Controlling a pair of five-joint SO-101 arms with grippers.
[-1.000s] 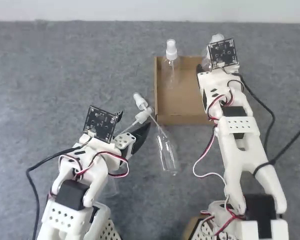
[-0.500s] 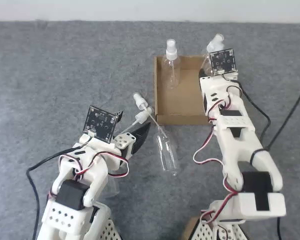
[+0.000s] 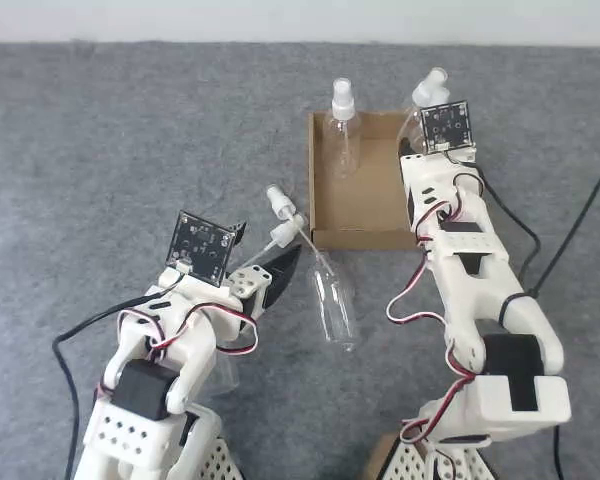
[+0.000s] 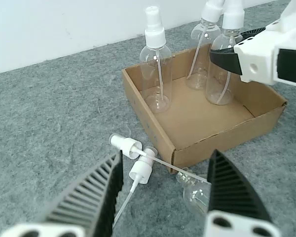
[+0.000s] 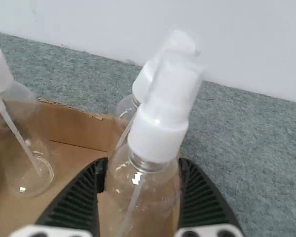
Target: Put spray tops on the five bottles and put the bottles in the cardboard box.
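Gripper on the left (image 4: 166,163) hangs with its jaws spread wide above 2 loose spray tops (image 4: 133,158) on the desk (image 3: 130,150). They lie touching each other, just outside the near left corner of the cardboard box (image 4: 227,138). Beside them lies an uncapped bottle (image 3: 332,300), its neck toward that corner and 1 top's thin tube across it.

In the box, 1 capped bottle (image 4: 155,79) stands at the far left corner. At the far right, the right gripper (image 5: 142,170) is clamped on the body of another capped bottle (image 5: 145,148), with a 3rd bottle (image 4: 201,59) just behind it.

Risks, as I judge them:
- The 2 tops touch, so a plain close could catch both or pinch a tube.
- The lying bottle is round and smooth, so a nudge could roll it off.
- The left gripper is near the box corner, so a careless descent could shove the box and topple what stands in it.
- On the right, letting go before the base sits flat could tip the held bottle into its neighbour.

The left arm is folded low, its wrist pitched down toward the box corner. The right arm is stretched long along the box's right wall.
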